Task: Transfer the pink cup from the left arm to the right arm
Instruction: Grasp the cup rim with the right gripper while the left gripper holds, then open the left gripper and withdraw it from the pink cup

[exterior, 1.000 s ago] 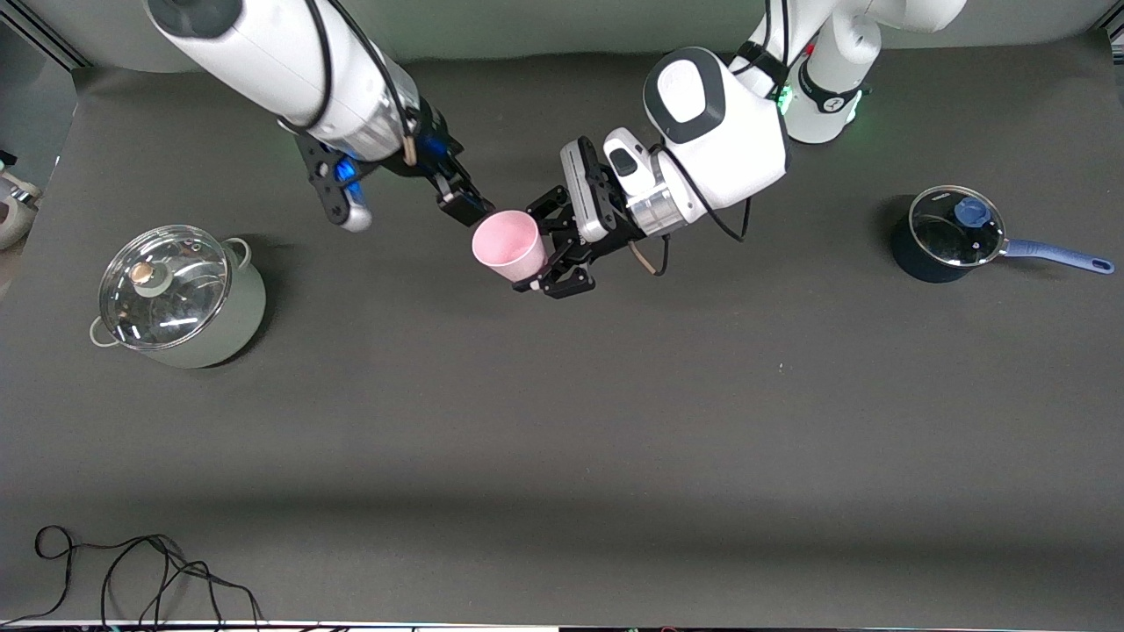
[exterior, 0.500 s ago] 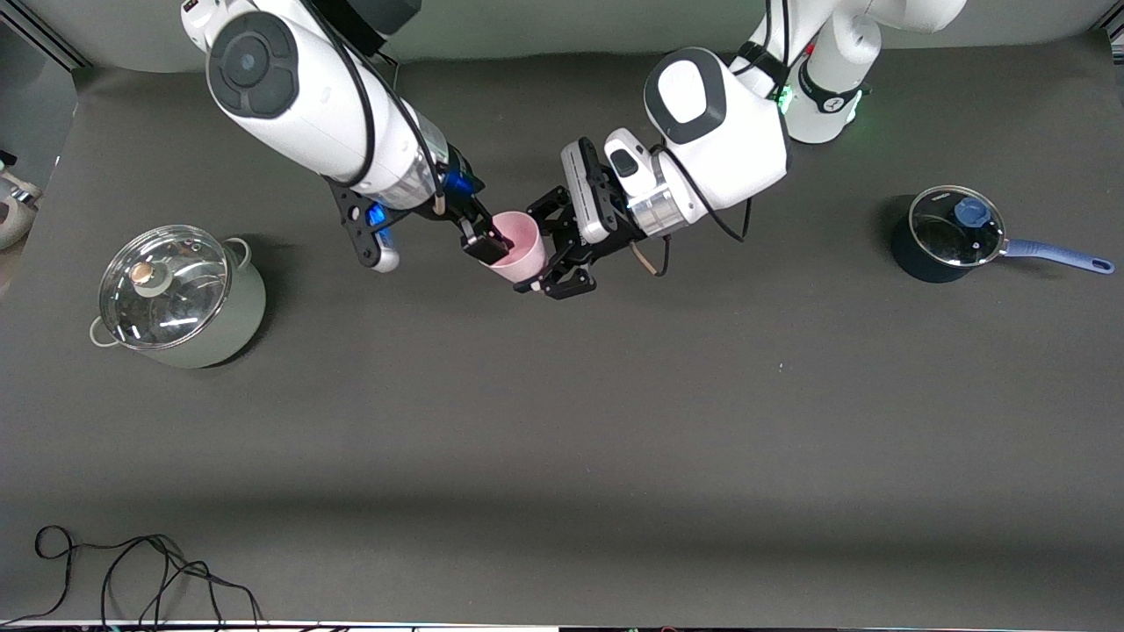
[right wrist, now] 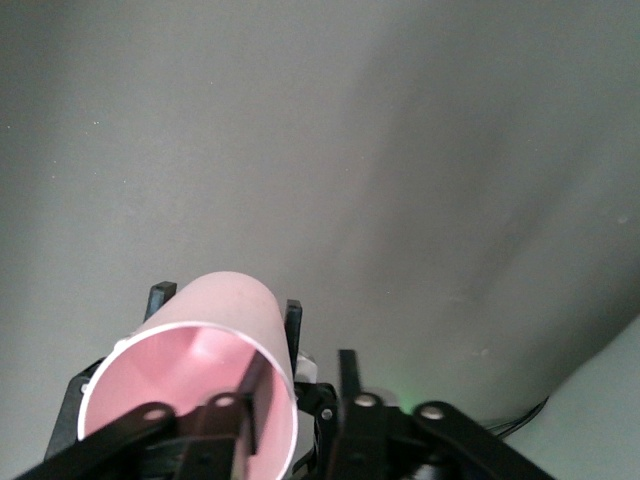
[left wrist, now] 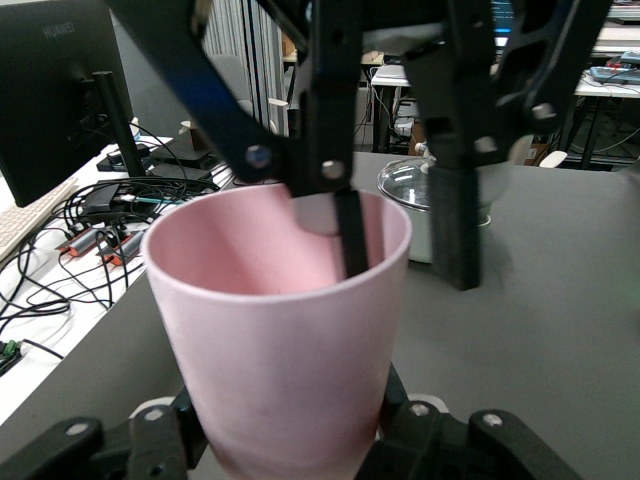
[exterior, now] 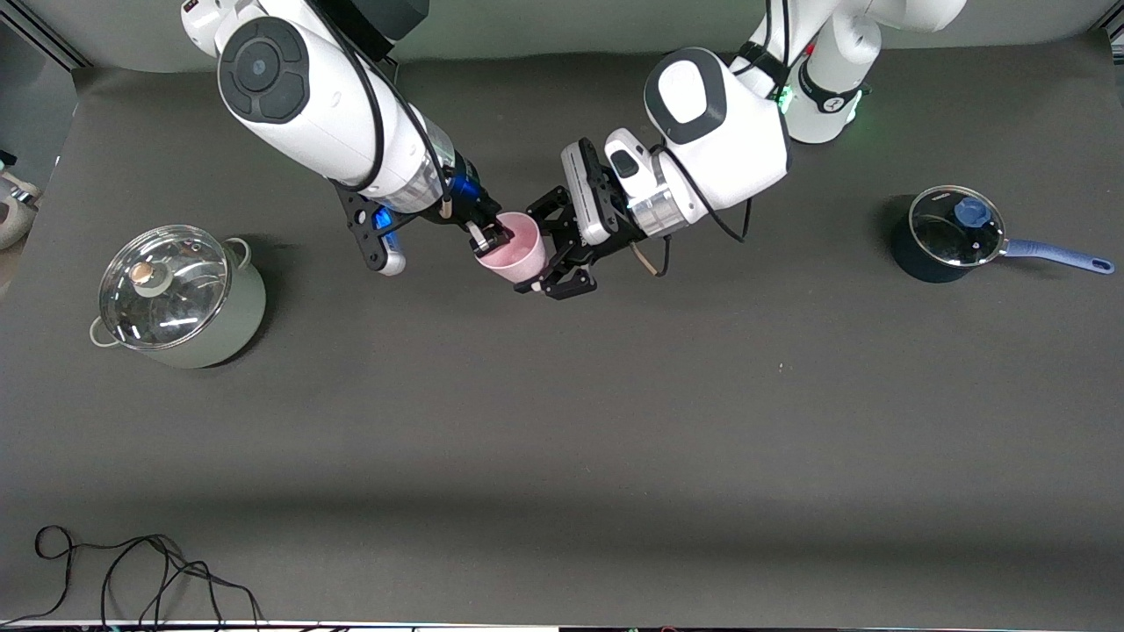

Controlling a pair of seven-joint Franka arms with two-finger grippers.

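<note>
Front view, from the right arm's end: the right end effector (exterior: 492,239) straddles the cup's (exterior: 516,250) rim, one finger inside, one outside, not visibly clamped. The left end effector (exterior: 551,257) grips the cup's base, held above the bench (exterior: 562,421). If the left releases before the right pinches the thin wall, the cup could tip and drop.

Pink cup (exterior: 518,251): plain pale pink inside and out, no pattern. Left end effector (exterior: 546,256) and right end effector (exterior: 493,239): black; arm housings white with dark grey caps. Surface (exterior: 562,421): uniform dark grey. Large pot (exterior: 180,298): pale sage green under a clear glass lid. Saucepan (exterior: 948,235): dark navy, blue handle and lid knob. Cable (exterior: 132,570): black.
</note>
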